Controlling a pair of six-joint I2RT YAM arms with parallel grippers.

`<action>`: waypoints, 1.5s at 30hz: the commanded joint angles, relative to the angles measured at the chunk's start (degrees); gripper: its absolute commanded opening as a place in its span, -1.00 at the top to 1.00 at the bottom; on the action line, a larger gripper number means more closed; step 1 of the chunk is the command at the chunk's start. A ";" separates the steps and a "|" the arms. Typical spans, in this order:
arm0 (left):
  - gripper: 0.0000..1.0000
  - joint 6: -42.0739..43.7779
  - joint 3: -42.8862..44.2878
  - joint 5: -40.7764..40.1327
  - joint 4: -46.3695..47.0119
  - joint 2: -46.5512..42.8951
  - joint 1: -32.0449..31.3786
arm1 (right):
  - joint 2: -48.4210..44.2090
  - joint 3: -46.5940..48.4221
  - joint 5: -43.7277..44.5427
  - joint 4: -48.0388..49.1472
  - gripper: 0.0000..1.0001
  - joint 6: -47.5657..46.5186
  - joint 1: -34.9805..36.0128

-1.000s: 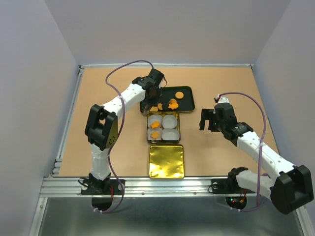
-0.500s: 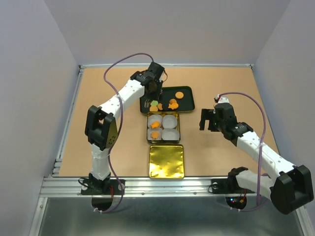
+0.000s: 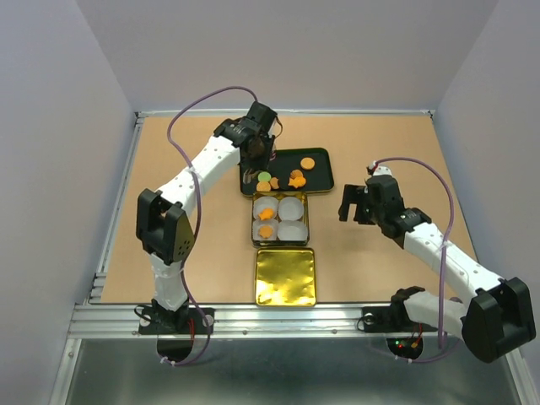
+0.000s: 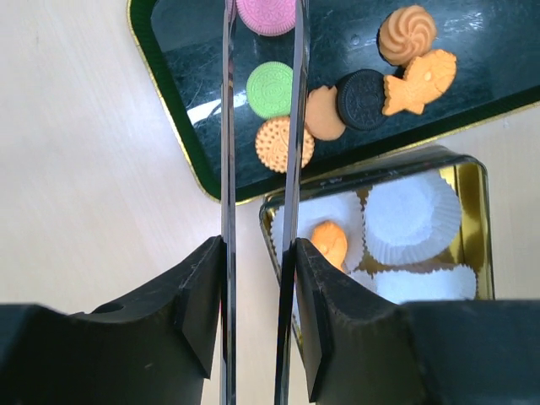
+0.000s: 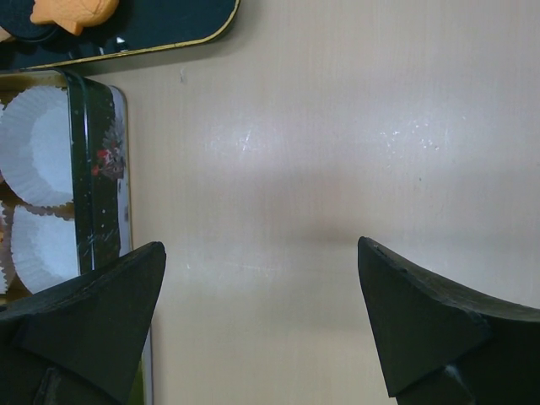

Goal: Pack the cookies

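**Ana:** From above, where do the cookies [image 3: 297, 178] sit?

**Ben:** Most lie on a dark tray [image 3: 321, 181] toward the far edge of the counter [image 3: 380, 135], about midway across. Two orange ones rest in the left paper cups [image 3: 292, 209] of a gold tin [image 3: 308, 219] just beside the tray's near rim. The lid [image 3: 285, 277] lies apart from the tin, toward the near edge.

**Ana:** And the claws?

**Ben:** The left claw [image 3: 251, 169] hangs over the tray's left end. The right claw [image 3: 353, 205] hovers between the tin and the right edge. Bare counter stretches to both side edges.

**Ana:** What does the left wrist show?

**Ben:** The thin fingers [image 4: 228, 211] stand partly apart. A pink cookie [image 4: 267, 13] sits between their tips and a green cookie [image 4: 272, 89] lies below the gap. I cannot tell whether the tips press the pink one. The tray's gold rim and the tin's corner run under the right finger.

**Ana:** And the right wrist?

**Ben:** The jaws are spread fully wide and hold nothing, with plain counter under them. The tin's right wall runs along the view's left side. The tray's rim crosses the top left corner.
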 commanded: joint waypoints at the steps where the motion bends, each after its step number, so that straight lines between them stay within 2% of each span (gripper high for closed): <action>1: 0.32 -1.18 -3.24 -0.03 -0.68 -10.47 -0.87 | 0.73 5.45 -1.91 3.07 -1.00 2.78 -0.14; 7: 0.49 -1.80 -10.09 3.04 0.46 -16.10 -3.24 | 1.61 5.81 -4.11 2.98 -1.00 4.71 -0.14; 10: 0.57 -1.80 -15.44 5.49 3.97 -21.62 -4.90 | 1.27 5.37 -5.25 2.98 -1.00 6.72 -0.14; 15: 0.60 -1.71 -22.92 7.88 6.18 -27.00 -5.96 | -0.05 3.88 -6.66 2.89 -1.00 11.64 -0.14; 26: 0.61 2.85 -29.79 14.73 6.62 -37.90 -6.85 | -2.34 -2.80 -10.88 2.98 -1.00 22.28 -0.14; 35: 0.67 3.04 -34.18 16.14 7.05 -38.79 -7.11 | -4.79 -6.41 -9.65 2.98 -1.00 26.33 -0.14; 45: 0.72 2.16 -39.02 13.33 10.22 -36.24 -7.20 | -7.70 -7.90 -5.17 2.89 -1.00 26.25 -0.14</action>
